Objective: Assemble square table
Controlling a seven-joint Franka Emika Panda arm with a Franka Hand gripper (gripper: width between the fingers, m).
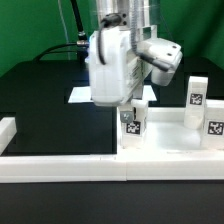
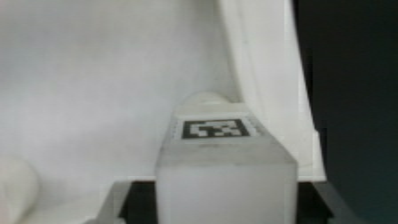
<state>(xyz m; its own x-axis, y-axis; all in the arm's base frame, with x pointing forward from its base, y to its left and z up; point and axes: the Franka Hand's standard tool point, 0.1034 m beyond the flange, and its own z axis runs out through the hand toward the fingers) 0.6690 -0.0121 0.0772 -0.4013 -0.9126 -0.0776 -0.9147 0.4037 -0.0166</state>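
The square table's white panel [image 1: 170, 142] lies flat at the exterior view's right, and also fills the wrist view [image 2: 107, 80]. My gripper [image 1: 131, 106] reaches down over the panel's near-left corner. It is shut on a short white leg [image 1: 131, 124] bearing a black-and-white tag. The leg stands upright with its lower end at the panel. In the wrist view the leg [image 2: 221, 150] sits between my dark fingers [image 2: 139, 203], close to the panel's edge. My gripper [image 2: 226, 198] grips its sides. Two more tagged legs [image 1: 196, 96] [image 1: 215, 126] stand upright at the panel's right.
A long low white border wall [image 1: 60, 166] runs along the front, with a short arm at the left [image 1: 8, 130]. The marker board [image 1: 78, 95] lies on the black table behind the arm. A rounded white shape [image 2: 15, 192] shows blurred beside the fingers.
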